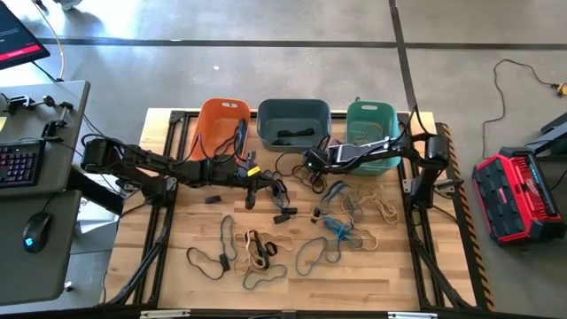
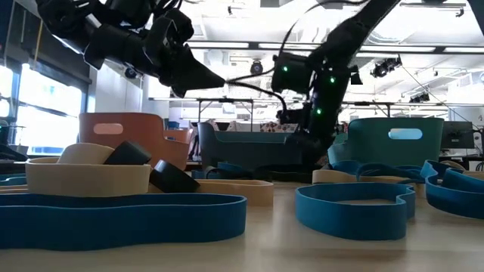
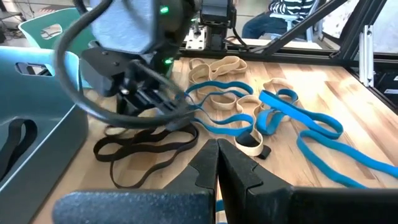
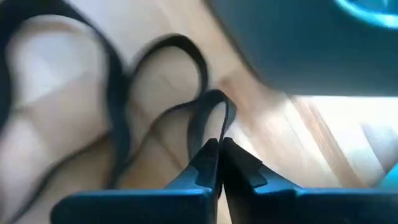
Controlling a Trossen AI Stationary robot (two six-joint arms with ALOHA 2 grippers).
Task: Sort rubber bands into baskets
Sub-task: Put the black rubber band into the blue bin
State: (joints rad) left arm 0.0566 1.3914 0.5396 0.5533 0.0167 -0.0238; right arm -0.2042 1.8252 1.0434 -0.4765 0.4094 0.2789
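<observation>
Pale wooden tabletop [image 1: 177, 283] sits on grey concrete floor [image 1: 292, 71]. Rubber bands [image 1: 257, 248] (blue, tan, black) lie scattered before three baskets [image 1: 293, 120] along its far edge. Right gripper [image 4: 217, 148] pinches a black band [image 4: 205, 102] near the grey basket; left gripper [image 3: 217, 149] is closed, empty.

Floor [image 1: 266, 71]: grey concrete lying around the table.
Left: desk [image 1: 40, 213] carrying keyboard [image 1: 19, 165].
Right: red case [image 1: 514, 197] sitting.
</observation>
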